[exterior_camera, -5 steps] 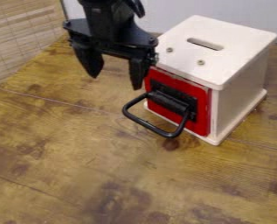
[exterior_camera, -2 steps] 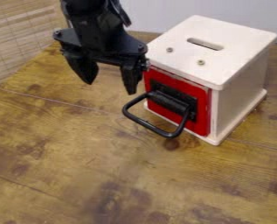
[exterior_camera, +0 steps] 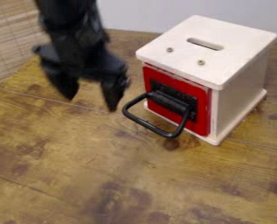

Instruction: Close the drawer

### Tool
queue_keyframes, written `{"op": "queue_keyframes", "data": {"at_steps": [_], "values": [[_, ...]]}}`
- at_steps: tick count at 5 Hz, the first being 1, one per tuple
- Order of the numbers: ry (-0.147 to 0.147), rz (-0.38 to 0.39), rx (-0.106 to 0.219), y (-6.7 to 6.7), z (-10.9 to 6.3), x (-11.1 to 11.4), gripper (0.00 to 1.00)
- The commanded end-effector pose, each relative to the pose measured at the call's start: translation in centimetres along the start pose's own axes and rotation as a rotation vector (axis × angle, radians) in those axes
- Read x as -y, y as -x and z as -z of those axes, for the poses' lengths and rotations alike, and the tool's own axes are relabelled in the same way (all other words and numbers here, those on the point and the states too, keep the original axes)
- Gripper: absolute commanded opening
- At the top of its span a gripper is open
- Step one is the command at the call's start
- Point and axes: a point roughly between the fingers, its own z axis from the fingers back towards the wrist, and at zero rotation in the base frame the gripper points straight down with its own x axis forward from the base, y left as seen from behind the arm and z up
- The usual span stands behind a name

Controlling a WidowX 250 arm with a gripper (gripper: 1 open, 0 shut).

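Black gripper (exterior_camera: 92,98), motion-blurred, left of the cabinet in view. 2 fingers, pointing down, parted, gap between them, nothing visible gripped. Finger nearer the drawer is near the handle (exterior_camera: 157,117), not visibly touching it. Fingertip detail lost to blur. Arm (exterior_camera: 68,22) comes in from the top edge, also blurred, body above the fingers.

Drawer (exterior_camera: 176,98): in the front of the cabinet (exterior_camera: 222,52), filling most of it below the top, red with black front panel. Looks seated in the opening; can't tell if it's fully flush. Handle is a black loop, sticks out from the panel toward lower left, over the table.

Cabinet: cream-white, upright on the table (exterior_camera: 71,184), right side of view. Top has 1 slot and 2 round metal fittings near the front edge. Table is brown wood grain, 1 small dark knot just below the handle. Slatted tan mat (exterior_camera: 15,35) at upper left.
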Motion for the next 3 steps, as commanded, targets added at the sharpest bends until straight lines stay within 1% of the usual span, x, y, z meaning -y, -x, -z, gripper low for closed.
{"op": "queue_keyframes", "data": {"at_steps": [1,2,3], "values": [[-0.053,-0.085,-0.007,-0.9,-1.4,-1.4,1.00],[-0.080,-0.108,-0.015,-1.6,-1.3,-1.0,1.00],[-0.094,-0.080,-0.020,-2.1,-0.9,0.0,1.00]]}}
